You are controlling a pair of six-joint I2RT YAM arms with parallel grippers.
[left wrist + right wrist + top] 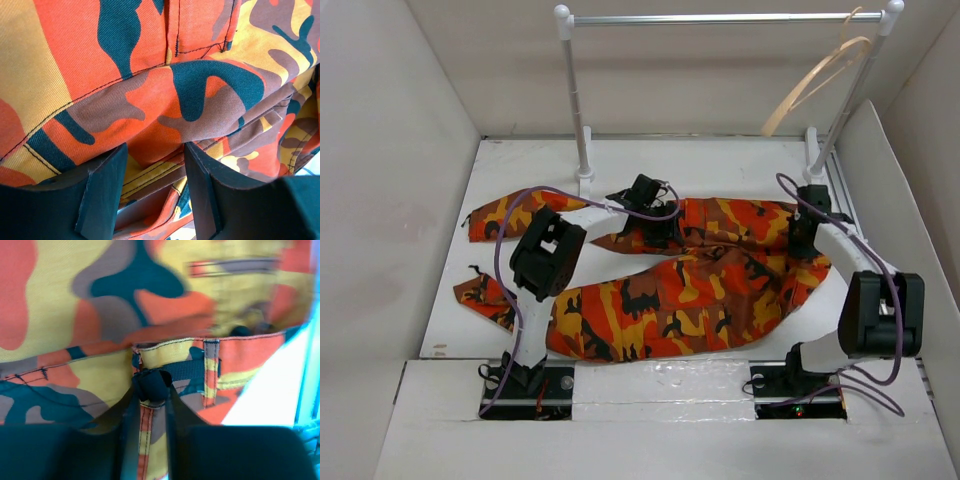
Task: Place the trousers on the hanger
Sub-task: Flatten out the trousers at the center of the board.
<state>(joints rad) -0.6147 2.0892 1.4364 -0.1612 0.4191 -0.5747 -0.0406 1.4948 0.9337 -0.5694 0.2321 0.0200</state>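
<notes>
Soft camouflage twill trousers sprawl flat across the white bench. The left jaws stand parted over a cloth fold; the right jaws are clenched on the waistband. Beyond, the thin curved wooden hanger hangs from the metal rail

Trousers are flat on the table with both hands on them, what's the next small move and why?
Probably close the left hand: its fingers stand open around a fold of the trousers, while the right hand looks pinched on the waistband. Both need a hold before lifting toward the hanger.
</notes>
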